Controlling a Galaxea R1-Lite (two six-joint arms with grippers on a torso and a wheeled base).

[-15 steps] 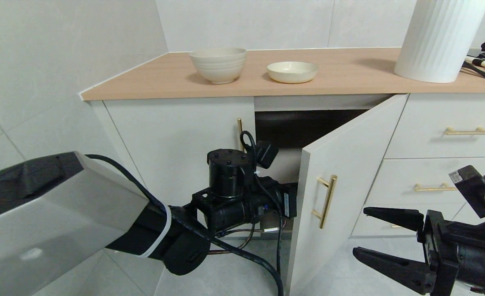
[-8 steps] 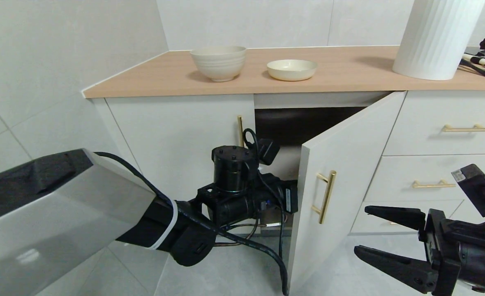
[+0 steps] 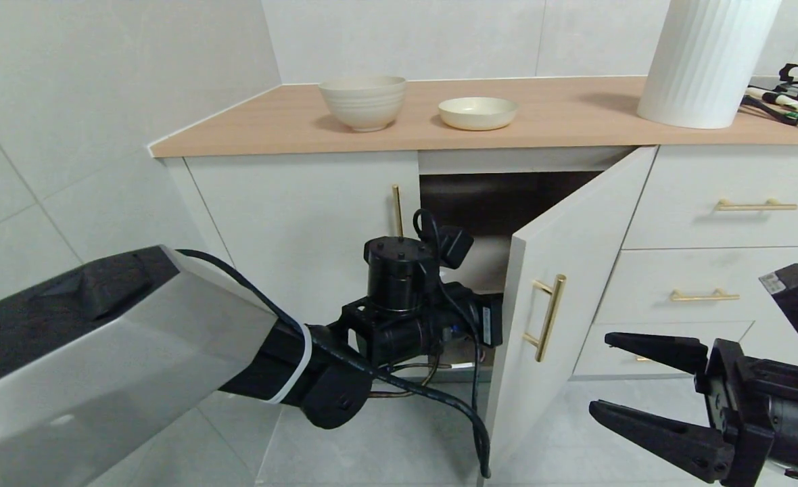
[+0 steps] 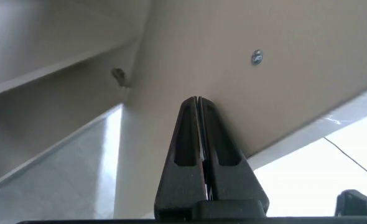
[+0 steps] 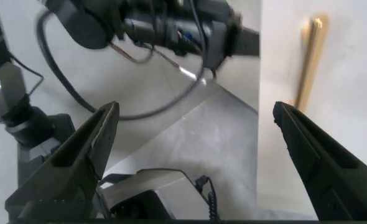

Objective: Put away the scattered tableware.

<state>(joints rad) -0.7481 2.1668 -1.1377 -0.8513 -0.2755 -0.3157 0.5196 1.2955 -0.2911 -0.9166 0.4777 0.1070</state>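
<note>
Cream ribbed bowl (image 3: 362, 101) and shallow cream dish (image 3: 477, 112) stood upper centre on the wooden bench (image 3: 575, 116); left gripper (image 4: 196, 106), jaws pressed together, sat behind the ajar white cabinet door (image 3: 578, 250) at centre; right gripper (image 3: 602, 372), jaws spread, lower right.

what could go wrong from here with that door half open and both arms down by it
1. The left gripper, shut, is tucked behind the cabinet door; pushing with closed fingers could slip along the panel.
2. The open right gripper sits in front of the door, near its handle; a wider swing might strike it.
3. The slack cable under the left wrist hangs by the door's lower edge and may snag.
</note>
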